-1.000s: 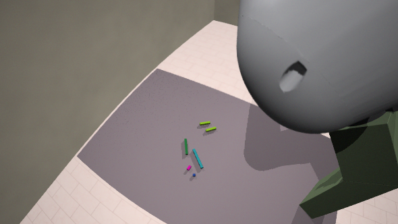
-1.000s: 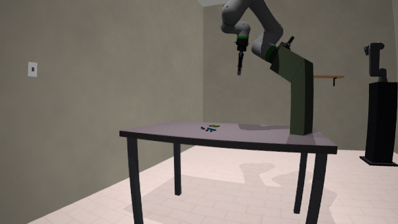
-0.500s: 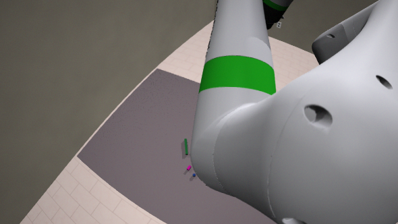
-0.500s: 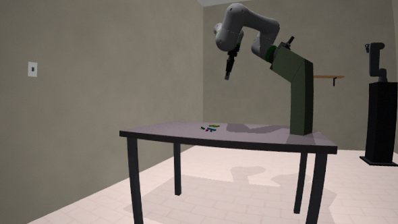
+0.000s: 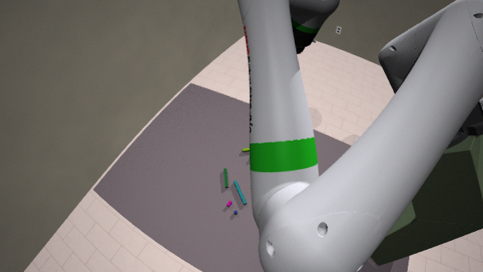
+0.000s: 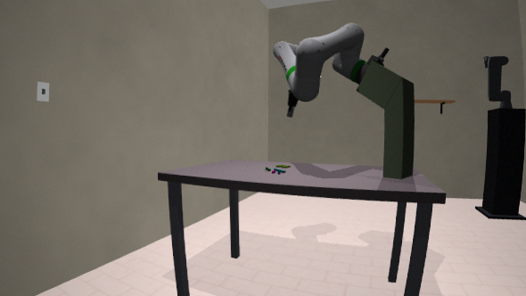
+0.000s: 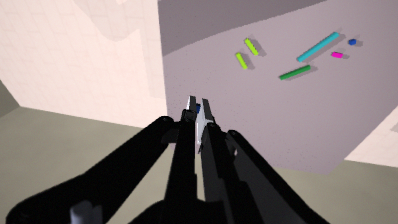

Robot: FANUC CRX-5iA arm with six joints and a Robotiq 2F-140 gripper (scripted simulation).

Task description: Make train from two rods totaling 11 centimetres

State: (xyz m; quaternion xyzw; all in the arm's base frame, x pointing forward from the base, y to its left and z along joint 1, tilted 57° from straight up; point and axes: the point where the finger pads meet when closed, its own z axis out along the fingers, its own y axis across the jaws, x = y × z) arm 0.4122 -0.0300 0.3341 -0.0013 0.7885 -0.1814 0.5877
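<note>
In the wrist view, the end effector sits at the left of the group. Its two fingers are drawn almost together, and a tiny blue piece shows pinched between the tips. It looks like a short blue rod, though it is too small to make out fully.

To the right, on the grey tabletop, two lime rods lie side by side and roughly parallel, the nearer one just beside the farther one without touching. Next comes the green rod, lying flat and slanted. Past it, the long turquoise rod slants the same way but stands apart from the green one. Near the turquoise rod's far end lies the short magenta rod, and the loose blue rod is just beyond that. None of them touch.

From the top, the white arm crosses the middle of the picture and hides most of the lime pair, leaving only one tip visible.

From the exterior view, the end effector hangs high above the tabletop, well clear of the rods, which are clustered near the tabletop's middle. The arm's dark green pedestal stands at the right.
</note>
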